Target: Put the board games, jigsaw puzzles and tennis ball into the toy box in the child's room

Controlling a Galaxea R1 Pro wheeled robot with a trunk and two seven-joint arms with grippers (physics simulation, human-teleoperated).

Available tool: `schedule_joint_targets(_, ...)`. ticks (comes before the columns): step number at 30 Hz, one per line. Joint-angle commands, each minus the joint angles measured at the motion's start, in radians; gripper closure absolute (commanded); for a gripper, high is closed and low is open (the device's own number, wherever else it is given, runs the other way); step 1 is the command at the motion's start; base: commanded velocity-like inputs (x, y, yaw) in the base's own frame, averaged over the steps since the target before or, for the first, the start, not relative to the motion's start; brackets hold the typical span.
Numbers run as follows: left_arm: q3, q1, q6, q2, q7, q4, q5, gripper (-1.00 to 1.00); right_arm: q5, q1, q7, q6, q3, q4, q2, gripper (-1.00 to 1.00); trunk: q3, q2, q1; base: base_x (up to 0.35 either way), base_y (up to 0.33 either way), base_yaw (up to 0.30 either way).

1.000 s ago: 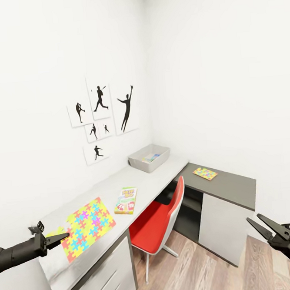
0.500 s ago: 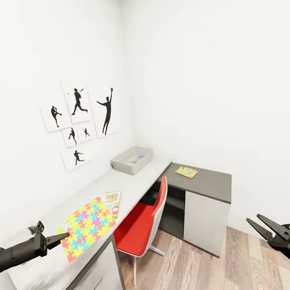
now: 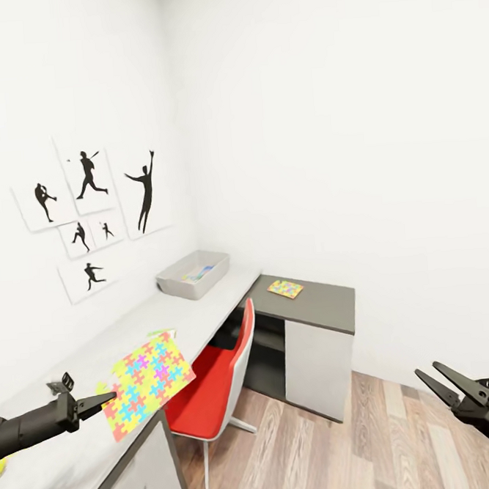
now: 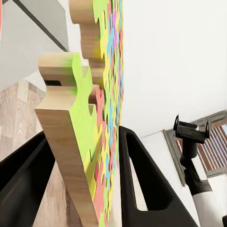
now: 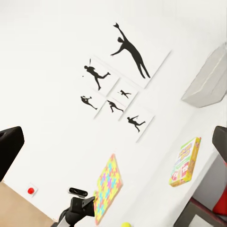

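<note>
My left gripper point(image 3: 104, 400) is shut on the edge of a mosaic jigsaw puzzle point(image 3: 148, 375), held tilted above the pale desk top point(image 3: 133, 323). Up close, the puzzle slab point(image 4: 90, 142) sits between the two black fingers point(image 4: 142, 189). The Skip-Bo board game point(image 5: 184, 161) lies on the desk; from the head camera the held puzzle mostly covers it. A second puzzle point(image 3: 285, 288) lies on the dark lower top. The grey toy box point(image 3: 175, 282) stands at the desk's far end with something colourful inside. The tennis ball point(image 5: 125, 224) sits near the left arm. My right gripper point(image 3: 440, 380) hangs open over the floor.
A red chair point(image 3: 212, 394) is tucked under the desk, between the drawers point(image 3: 144, 465) and the white panel point(image 3: 316, 360). Black sports posters point(image 3: 94, 205) hang on the left wall. Wood-plank floor point(image 3: 349, 449) stretches to the right.
The whole picture has slid left, so the camera has turned right. The puzzle has stayed in the left gripper and now covers the Skip-Bo box. Both arms keep their pose.
</note>
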Motion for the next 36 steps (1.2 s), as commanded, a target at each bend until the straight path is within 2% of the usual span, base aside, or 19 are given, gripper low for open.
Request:
schedule_joint_targets(1, 0.000, 0.000, 0.011, 0.000, -0.003, 0.000, 0.002, 1.00, -0.003, 0.000, 0.000, 0.005, 0.000, 0.000, 0.000, -1.00, 0.000, 0.000, 0.000, 0.000, 0.000, -0.278)
schedule_joint_targets(4, 0.000, 0.000, 0.010, -0.001, -0.005, 0.000, 0.002, 1.00, -0.003, 0.000, -0.001, 0.005, 0.000, 0.000, 0.000, -1.00, 0.000, 0.000, 0.000, 0.000, 0.000, -0.278)
schedule_joint_targets(11, 0.001, 0.001, 0.008, 0.000, -0.053, 0.000, 0.000, 1.00, -0.003, 0.000, -0.002, 0.006, 0.001, 0.000, 0.000, -1.00, 0.000, 0.000, 0.000, 0.000, 0.000, -0.278)
schedule_joint_targets(19, 0.002, 0.001, 0.006, 0.001, -0.059, 0.001, -0.002, 1.00, -0.003, 0.000, -0.002, 0.007, 0.000, 0.000, 0.000, -1.00, 0.000, 0.000, 0.000, 0.021, 0.000, -0.278)
schedule_joint_targets(27, 0.006, 0.001, -0.021, 0.001, -0.061, 0.002, -0.001, 1.00, -0.001, 0.000, 0.000, 0.005, 0.002, 0.000, 0.001, -1.00, -0.003, 0.000, 0.000, 0.267, -0.039, -0.235)
schedule_joint_targets(36, 0.007, 0.001, -0.023, 0.000, -0.061, 0.002, -0.001, 1.00, 0.004, 0.000, -0.002, 0.004, 0.003, 0.000, 0.001, -1.00, -0.006, 0.000, 0.000, 0.259, -0.191, -0.056)
